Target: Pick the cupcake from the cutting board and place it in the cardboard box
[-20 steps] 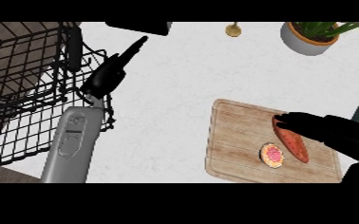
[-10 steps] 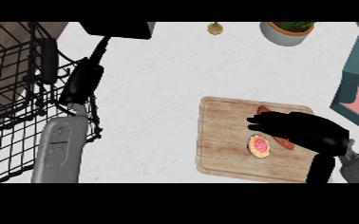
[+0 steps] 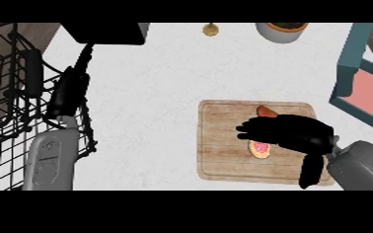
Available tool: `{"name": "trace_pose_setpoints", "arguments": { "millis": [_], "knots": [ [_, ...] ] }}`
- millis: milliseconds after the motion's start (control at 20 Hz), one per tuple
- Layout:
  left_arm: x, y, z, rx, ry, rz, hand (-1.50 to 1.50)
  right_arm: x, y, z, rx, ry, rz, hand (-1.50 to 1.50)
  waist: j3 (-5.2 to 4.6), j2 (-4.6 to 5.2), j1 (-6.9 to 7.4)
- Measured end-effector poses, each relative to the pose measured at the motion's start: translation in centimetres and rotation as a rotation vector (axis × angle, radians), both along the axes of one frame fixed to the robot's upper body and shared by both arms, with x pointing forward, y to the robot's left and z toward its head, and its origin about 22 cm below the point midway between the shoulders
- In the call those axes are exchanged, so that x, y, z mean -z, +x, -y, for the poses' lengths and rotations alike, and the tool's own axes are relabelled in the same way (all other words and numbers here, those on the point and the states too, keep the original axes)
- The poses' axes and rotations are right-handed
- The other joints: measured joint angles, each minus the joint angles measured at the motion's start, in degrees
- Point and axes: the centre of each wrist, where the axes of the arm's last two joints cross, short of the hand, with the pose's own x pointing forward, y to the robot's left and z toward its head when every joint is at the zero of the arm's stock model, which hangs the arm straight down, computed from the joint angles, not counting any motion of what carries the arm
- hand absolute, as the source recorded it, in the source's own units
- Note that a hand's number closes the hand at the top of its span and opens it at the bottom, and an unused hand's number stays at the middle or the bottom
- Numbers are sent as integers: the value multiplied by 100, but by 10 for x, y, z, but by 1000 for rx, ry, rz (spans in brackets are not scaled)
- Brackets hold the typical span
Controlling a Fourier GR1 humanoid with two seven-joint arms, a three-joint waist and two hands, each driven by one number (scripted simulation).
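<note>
In the head view, you see the wooden board [image 3: 226,143] lying on the white surface [image 3: 167,79], and everything else can be placed from it. The cupcake [image 3: 259,149], pink on top, sits on the board, about at its middle. Your right hand [image 3: 291,131] is over the board with its fingers [image 3: 247,128] stretched out to the left past the cupcake's upper edge, the thumb reaching toward the board's near edge; the fingers hide part of the cupcake, and you cannot tell whether they actually touch it. A reddish piece of food [image 3: 265,111] lies on the board just beyond the hand, partly hidden by it. The grey right forearm [image 3: 353,165] comes in at the board's near right corner.

Well to the left of the board, your left hand [image 3: 67,91] is among the wires of a black wire rack [image 3: 22,128]; you cannot tell how its fingers are set. Beyond the board stand a potted plant [image 3: 280,30] and a small brass-coloured round object [image 3: 211,28]. To the right of the board, at the view's edge, is a teal-framed thing [image 3: 350,74] with a pinkish inside. Far beyond and left of the board sits a black box-like shape [image 3: 105,32].
</note>
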Motion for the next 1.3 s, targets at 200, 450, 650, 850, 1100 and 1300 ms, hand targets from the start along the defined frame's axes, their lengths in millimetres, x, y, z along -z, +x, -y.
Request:
{"name": "trace_pose_setpoints", "arguments": {
  "millis": [200, 450, 650, 850, 1100, 1300],
  "knots": [
    [2, -4, -6, -28, -2, 11, 0, 1, 1, -8, -28, -42, 7, -150, 10, -16, -105],
    [1, -6, -8, -34, -8, 12, 0, 14, 0, -17, -10, -121, 20, -150, 11, -12, -150],
    [1, -7, -10, -39, -16, 11, 0, 28, -2, -26, 2, -159, 19, 150, 10, -7, -172],
    [2, -8, -10, -42, -11, 8, 0, 31, 2, -38, 27, -119, 96, 150, 12, -5, -186],
    [2, -9, -11, -50, -15, 4, 0, 37, 5, -49, 57, -63, 206, 150, 10, 0, -198],
    [3, -10, -12, -56, -20, 7, 0, 33, 10, -55, 80, -12, 301, 150, 12, -5, -221]
  ]
}}
